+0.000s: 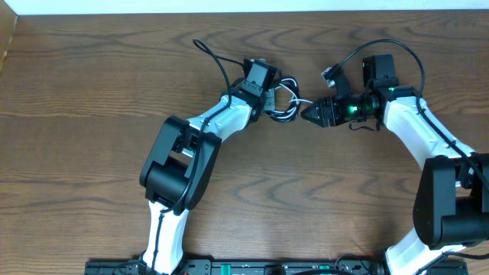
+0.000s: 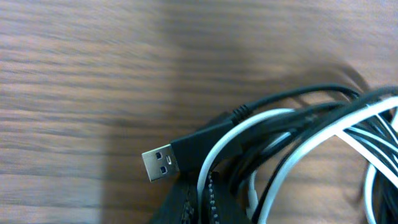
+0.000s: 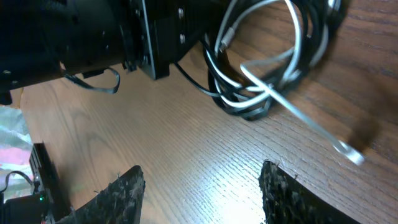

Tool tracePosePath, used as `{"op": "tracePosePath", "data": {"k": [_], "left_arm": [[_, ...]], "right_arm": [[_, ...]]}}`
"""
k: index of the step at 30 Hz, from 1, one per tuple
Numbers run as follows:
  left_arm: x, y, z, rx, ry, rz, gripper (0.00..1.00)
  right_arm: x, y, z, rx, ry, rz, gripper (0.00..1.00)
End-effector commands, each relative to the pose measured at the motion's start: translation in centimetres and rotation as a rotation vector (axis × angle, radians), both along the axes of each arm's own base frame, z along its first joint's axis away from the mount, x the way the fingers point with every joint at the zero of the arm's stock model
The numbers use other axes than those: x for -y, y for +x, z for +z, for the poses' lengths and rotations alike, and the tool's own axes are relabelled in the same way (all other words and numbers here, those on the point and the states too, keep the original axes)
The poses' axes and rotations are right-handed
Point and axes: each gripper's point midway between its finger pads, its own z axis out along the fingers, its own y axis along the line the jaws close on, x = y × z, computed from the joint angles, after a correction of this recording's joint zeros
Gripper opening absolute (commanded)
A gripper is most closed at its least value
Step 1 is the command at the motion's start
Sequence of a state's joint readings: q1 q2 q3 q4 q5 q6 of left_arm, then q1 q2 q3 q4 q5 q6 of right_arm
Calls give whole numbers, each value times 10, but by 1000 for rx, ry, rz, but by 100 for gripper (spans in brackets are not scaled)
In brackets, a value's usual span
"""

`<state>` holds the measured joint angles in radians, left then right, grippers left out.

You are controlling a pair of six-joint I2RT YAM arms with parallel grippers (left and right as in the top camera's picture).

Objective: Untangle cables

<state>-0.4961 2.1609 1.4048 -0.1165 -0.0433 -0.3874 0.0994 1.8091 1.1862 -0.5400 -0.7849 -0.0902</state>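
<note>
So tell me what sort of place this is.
Probably a robotics lab bench rather than a home or workshop. A left arm and a right arm are mounted at a wooden table, and a tangled bundle of black and white cables lies between them.

Overhead, the cables (image 1: 289,107) lie partly hidden under the left gripper (image 1: 272,99) and are too small to tell which cord crosses which. The left wrist view cuts the bundle off at right and bottom, and only a dark toothed sliver of the left fingers (image 2: 186,205) shows. In the right wrist view the white plug (image 3: 349,153) is blurred, and the right fingers (image 3: 283,196) run off the bottom edge.
</note>
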Motion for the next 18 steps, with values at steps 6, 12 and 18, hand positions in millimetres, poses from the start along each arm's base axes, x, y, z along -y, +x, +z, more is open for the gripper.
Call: {"op": "tracePosePath", "data": {"k": [6,12,18], "left_arm": [[55,-23,111,79,-276,-266,8],[65,-41,134,54,-351,-337,7],[79,-54,141,20,-434,-417,8]], "right_arm": [[-4,4,7,35,9,3,56],[-7,13,13,25,41,-50,55],[-10,26,19,-23,82,-157,52]]}}
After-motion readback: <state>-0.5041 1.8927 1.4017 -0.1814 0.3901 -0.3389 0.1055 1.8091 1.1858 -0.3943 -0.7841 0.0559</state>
